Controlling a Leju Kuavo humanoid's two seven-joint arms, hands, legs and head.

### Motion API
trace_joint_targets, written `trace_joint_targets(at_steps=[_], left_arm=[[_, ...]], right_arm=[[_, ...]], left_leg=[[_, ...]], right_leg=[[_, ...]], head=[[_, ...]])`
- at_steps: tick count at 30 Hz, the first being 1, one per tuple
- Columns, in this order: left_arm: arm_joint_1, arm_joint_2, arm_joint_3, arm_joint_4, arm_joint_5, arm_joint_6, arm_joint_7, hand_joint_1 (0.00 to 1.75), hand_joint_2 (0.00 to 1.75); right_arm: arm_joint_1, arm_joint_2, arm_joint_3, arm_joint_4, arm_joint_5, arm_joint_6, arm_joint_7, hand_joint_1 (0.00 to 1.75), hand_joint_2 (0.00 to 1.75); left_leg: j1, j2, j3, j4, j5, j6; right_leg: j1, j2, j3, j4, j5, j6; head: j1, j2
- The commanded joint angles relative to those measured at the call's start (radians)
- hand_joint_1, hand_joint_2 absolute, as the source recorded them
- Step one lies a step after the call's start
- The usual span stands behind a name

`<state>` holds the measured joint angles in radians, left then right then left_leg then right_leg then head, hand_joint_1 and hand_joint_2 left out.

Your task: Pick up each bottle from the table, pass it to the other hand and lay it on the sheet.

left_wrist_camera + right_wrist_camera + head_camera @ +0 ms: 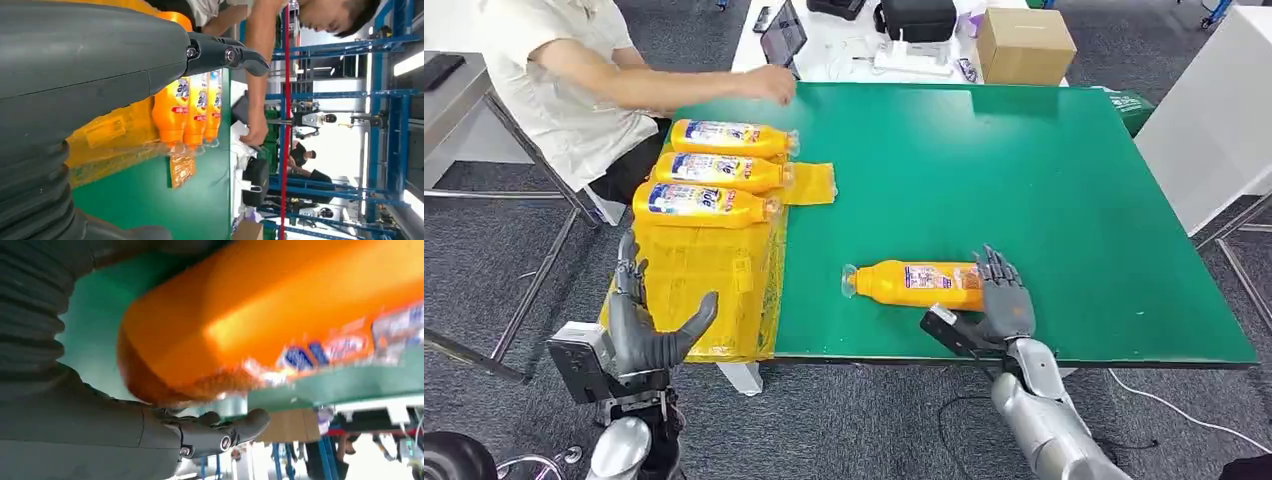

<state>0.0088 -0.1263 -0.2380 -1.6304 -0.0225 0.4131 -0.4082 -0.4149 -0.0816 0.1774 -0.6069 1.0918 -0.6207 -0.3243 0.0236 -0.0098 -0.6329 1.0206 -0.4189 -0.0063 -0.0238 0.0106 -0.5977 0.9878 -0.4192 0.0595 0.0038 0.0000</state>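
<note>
Three bottles (714,170) lie on the sheet (694,290); fourth bottle (914,284) on counter (1024,200), right hand (1002,300) closing round its base; left hand (649,330) open, empty.

"Tide" on the labels of the two nearest orange bottles (704,203) on the yellow sheet (699,280).

Bright even indoor light, soft shadows, orange bottle (260,315) blurred (right wrist view), backlit background glare
</note>
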Motion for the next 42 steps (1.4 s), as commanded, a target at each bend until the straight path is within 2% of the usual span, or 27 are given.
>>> trace_joint_targets(at_steps=[1, 3, 9, 14, 15, 18, 24, 25, 26, 28, 31, 32, 36, 41, 42], left_arm=[[-0.038, 0.012, -0.020, 0.069, 0.008, -0.005, 0.011, 0.00, 1.75], [-0.044, 0.018, -0.036, 0.080, 0.007, -0.017, 0.006, 0.00, 1.75], [-0.044, 0.015, -0.044, 0.086, 0.009, -0.020, 0.004, 0.00, 1.75], [-0.059, 0.020, -0.059, 0.127, 0.077, -0.057, 0.027, 0.00, 1.75], [-0.059, 0.036, -0.072, 0.137, 0.141, -0.123, 0.073, 0.00, 1.75], [-0.056, 0.062, -0.101, 0.174, 0.188, -0.197, 0.093, 0.00, 1.75], [-0.055, 0.060, -0.105, 0.177, 0.188, -0.199, 0.091, 0.00, 1.75], [-0.054, 0.060, -0.108, 0.177, 0.187, -0.199, 0.091, 0.00, 1.75], [-0.054, 0.059, -0.110, 0.179, 0.188, -0.200, 0.090, 0.00, 1.75], [-0.054, 0.049, -0.099, 0.213, 0.267, -0.244, 0.121, 0.00, 1.75], [-0.054, 0.047, -0.105, 0.236, 0.275, -0.248, 0.110, 0.00, 1.75], [-0.054, 0.047, -0.105, 0.236, 0.275, -0.248, 0.110, 0.00, 1.75], [-0.043, 0.039, -0.145, 0.254, 0.318, -0.291, 0.114, 0.00, 1.75], [-0.045, 0.040, -0.153, 0.250, 0.319, -0.291, 0.112, 0.00, 1.75], [-0.047, 0.043, -0.159, 0.248, 0.319, -0.294, 0.110, 0.00, 1.75]], right_arm=[[-0.037, 0.000, 0.046, 0.101, -0.026, 0.057, -0.015, 1.75, 1.75], [-0.012, 0.023, -0.017, 0.066, -0.179, 0.129, -0.148, 1.75, 1.75], [0.003, 0.020, -0.021, 0.055, -0.209, 0.140, -0.171, 1.75, 1.75], [0.026, 0.042, -0.066, 0.016, -0.372, 0.221, -0.278, 1.75, 1.75], [0.038, 0.052, -0.090, -0.011, -0.431, 0.247, -0.329, 1.75, 1.75], [0.060, 0.070, -0.098, -0.076, -0.504, 0.257, -0.374, 1.75, 1.75], [0.067, 0.073, -0.091, -0.104, -0.518, 0.269, -0.367, 1.75, 1.75], [0.096, 0.077, -0.073, -0.194, -0.588, 0.297, -0.374, 1.75, 1.75], [0.103, 0.082, -0.069, -0.212, -0.599, 0.301, -0.374, 1.75, 1.75], [0.165, 0.101, -0.012, -0.425, -0.763, 0.378, -0.374, 1.75, 1.75], [0.174, 0.122, 0.002, -0.435, -0.754, 0.366, -0.374, 1.75, 1.75], [0.174, 0.122, 0.002, -0.435, -0.754, 0.366, -0.374, 1.75, 1.75], [0.230, 0.160, 0.073, -0.588, -0.865, 0.426, -0.374, 1.75, 1.75], [0.232, 0.169, 0.082, -0.586, -0.860, 0.414, -0.374, 1.75, 1.75], [0.235, 0.167, 0.096, -0.601, -0.890, 0.457, -0.374, 1.75, 1.75]], left_leg=[[0.000, 0.000, 0.004, -0.001, -0.001, 0.002], [0.000, 0.000, 0.004, -0.001, -0.001, 0.002], [0.000, 0.000, 0.007, -0.002, -0.001, 0.001], [0.000, 0.000, 0.006, -0.001, 0.000, 0.001], [0.000, 0.000, 0.006, -0.001, 0.000, 0.001], [0.000, 0.000, 0.009, -0.003, -0.001, 0.001], [0.000, 0.001, 0.007, -0.002, -0.001, 0.001], [0.000, 0.001, 0.006, -0.001, -0.001, 0.001], [0.000, 0.001, 0.007, -0.001, -0.001, 0.001], [0.000, 0.000, 0.004, -0.001, 0.000, 0.001], [-0.001, 0.002, 0.003, -0.001, -0.001, 0.001], [0.000, 0.003, 0.007, -0.001, -0.002, 0.002], [0.000, 0.002, 0.004, -0.001, -0.001, 0.001], [0.000, 0.002, 0.005, -0.001, -0.002, 0.002], [0.000, 0.001, 0.004, -0.001, -0.002, 0.001]], right_leg=[[0.001, -0.002, 0.004, -0.001, -0.001, -0.002], [0.001, -0.002, 0.005, -0.002, -0.001, -0.003], [0.001, -0.002, 0.007, -0.002, -0.001, -0.003], [0.001, -0.002, 0.006, -0.002, 0.000, -0.002], [0.001, -0.001, 0.005, -0.002, 0.000, -0.002], [0.001, -0.002, 0.008, -0.003, -0.001, -0.003], [0.001, -0.001, 0.006, -0.001, -0.001, -0.003], [0.000, -0.001, 0.005, -0.001, -0.001, -0.002], [0.001, -0.001, 0.007, -0.001, -0.001, -0.003], [0.000, -0.001, 0.003, 0.000, -0.001, -0.002], [0.000, 0.001, 0.003, 0.000, -0.001, -0.002], [0.001, 0.001, 0.007, -0.001, -0.002, -0.004], [0.000, 0.000, 0.002, 0.000, -0.001, -0.003], [0.001, 0.000, 0.005, -0.001, -0.002, -0.003], [0.001, -0.001, 0.003, -0.001, -0.002, -0.003]], head=[[0.000, 0.000], [0.000, 0.000], [0.000, 0.000], [0.000, 0.000], [0.000, 0.000], [0.000, 0.000], [0.000, 0.000], [-0.001, 0.000], [0.000, 0.000], [0.000, 0.000], [0.000, 0.000], [0.000, 0.000], [0.000, 0.000], [0.000, 0.000], [0.000, 0.000]])
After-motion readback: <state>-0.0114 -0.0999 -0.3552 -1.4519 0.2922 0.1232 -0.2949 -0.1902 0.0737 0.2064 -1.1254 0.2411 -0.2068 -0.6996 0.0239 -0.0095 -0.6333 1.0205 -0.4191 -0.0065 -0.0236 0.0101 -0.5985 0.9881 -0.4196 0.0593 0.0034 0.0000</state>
